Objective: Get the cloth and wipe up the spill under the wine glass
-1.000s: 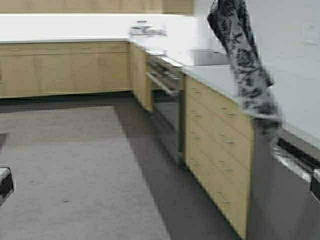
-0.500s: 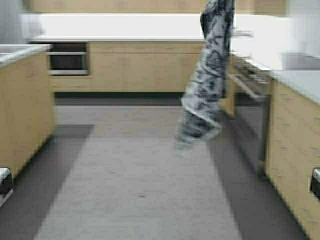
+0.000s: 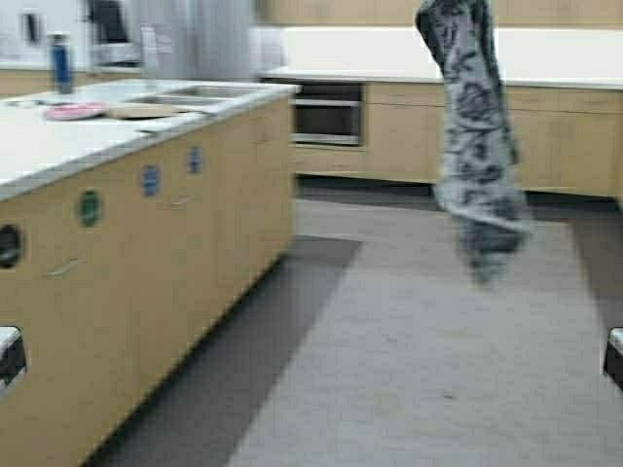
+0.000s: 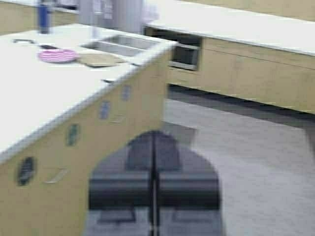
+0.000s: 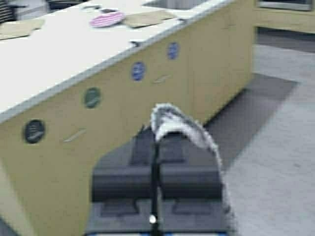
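The cloth, a long black, grey and white patterned towel, hangs limp from the top of the high view, over the floor right of centre. In the right wrist view my right gripper is shut on a fold of the cloth, which drapes over one finger. My left gripper is shut with nothing in it and points toward the island's side. Neither the wine glass nor the spill is in view.
A long kitchen island fills the left, with a pink plate, a blue bottle and a sink on its white top. A microwave and back cabinets lie ahead. A grey rug covers the floor.
The robot has turned to its left. The right-hand cabinets left the view and the island came in on the left. The hanging cloth swung from side to side.
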Tool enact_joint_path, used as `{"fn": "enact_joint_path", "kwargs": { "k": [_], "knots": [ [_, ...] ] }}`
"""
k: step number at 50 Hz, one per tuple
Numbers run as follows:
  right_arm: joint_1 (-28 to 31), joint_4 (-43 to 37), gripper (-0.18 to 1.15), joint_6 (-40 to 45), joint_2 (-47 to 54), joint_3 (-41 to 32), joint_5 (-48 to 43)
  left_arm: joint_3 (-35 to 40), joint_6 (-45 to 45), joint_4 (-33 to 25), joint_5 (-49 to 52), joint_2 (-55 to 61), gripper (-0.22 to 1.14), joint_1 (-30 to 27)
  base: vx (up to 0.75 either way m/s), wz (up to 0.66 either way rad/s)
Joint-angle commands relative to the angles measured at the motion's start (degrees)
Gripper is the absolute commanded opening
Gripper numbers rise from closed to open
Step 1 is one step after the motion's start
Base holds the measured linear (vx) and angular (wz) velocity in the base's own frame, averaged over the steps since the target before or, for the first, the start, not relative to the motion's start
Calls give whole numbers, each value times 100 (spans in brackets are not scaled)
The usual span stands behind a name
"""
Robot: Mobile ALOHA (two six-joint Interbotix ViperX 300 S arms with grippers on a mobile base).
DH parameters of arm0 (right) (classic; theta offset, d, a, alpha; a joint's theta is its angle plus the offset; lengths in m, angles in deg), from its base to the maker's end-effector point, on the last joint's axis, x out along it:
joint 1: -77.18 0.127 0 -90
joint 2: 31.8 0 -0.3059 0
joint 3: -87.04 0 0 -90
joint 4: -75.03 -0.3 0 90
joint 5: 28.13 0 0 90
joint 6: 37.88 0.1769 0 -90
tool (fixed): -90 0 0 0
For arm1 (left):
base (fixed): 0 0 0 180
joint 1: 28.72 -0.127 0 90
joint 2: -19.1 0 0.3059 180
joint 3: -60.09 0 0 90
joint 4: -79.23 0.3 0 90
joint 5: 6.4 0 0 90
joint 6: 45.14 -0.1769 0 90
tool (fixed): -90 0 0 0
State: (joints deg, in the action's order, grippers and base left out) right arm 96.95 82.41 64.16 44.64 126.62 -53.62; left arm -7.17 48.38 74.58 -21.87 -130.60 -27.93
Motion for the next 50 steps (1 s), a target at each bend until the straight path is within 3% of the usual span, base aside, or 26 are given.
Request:
{"fn": "enact_joint_path", "kwargs": {
  "k": [1, 28, 50],
  "knots": [
    [18, -9, 6, 35, -88, -88, -79, 62, -35, 9, -35, 88, 2, 0, 6, 50],
    [9, -9, 6, 26, -79, -149, -79, 149, -62, 0, -360, 448, 2, -9, 6, 39],
    [9, -9, 6, 26, -79, -141, -88, 949, -79, 211, -765, 2918, 2, 0, 15, 13]
  ]
}}
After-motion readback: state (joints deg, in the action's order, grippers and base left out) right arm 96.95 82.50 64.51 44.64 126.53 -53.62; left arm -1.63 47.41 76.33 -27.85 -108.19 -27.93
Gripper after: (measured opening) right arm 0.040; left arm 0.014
